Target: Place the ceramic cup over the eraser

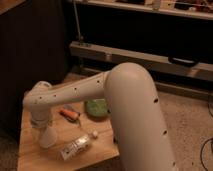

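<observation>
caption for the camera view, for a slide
Gripper at the ceramic cup on the wooden table, plastic bottle beside it.

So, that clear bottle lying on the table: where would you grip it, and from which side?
I'd grip the clear bottle across its labelled mid-body, coming down from above. It lies on its side on the table, cap toward the green bowl, so the round body is narrowest crosswise. The gripper is at the ceramic cup.
</observation>
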Controlling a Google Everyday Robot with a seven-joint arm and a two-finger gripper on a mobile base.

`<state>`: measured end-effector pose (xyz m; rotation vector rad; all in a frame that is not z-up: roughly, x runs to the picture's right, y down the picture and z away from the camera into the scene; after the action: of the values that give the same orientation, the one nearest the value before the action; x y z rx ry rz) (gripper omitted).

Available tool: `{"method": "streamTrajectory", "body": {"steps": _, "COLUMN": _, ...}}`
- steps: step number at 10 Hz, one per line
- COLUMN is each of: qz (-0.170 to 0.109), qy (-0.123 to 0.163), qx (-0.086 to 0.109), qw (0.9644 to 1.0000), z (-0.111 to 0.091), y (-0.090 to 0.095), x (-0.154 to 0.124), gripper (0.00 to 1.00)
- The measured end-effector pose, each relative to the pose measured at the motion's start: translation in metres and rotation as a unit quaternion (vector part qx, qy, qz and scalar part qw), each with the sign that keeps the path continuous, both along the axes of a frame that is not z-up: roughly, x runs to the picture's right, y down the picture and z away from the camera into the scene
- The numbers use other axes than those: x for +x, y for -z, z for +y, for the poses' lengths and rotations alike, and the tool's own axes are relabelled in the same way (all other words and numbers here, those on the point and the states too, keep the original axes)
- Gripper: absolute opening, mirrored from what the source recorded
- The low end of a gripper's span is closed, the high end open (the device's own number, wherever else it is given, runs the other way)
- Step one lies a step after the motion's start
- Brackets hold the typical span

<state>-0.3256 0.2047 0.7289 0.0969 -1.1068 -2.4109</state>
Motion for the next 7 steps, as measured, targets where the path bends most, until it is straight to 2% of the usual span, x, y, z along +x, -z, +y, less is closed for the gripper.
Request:
{"method": "streamTrajectory", "body": {"steps": 2, "qz": 0.010, "qy": -0.001, "qx": -0.002, "qw": 0.9999, "z": 0.000, "y": -0.002, "x": 0.001, "gripper": 0.27}}
{"method": "streamTrajectory", "body": {"steps": 4, "qz": 0.025, "qy": -0.008, "qx": -0.007, "qw": 0.9996, "z": -0.012, "y": 0.001, "x": 0.008, "gripper": 0.05}}
{"method": "streamTrajectory", "body": {"steps": 5, "qz": 0.027, "qy": -0.013, "qx": -0.004, "qw": 0.9996, "z": -0.023, "y": 0.007, "x": 0.010, "gripper": 0.01}}
{"method": "streamTrajectory", "body": {"steps": 7, "qz": 0.032, "qy": -0.022, "qx": 0.015, "qw": 0.9991, "z": -0.060, "y": 0.033, "x": 0.018, "gripper": 0.00}}
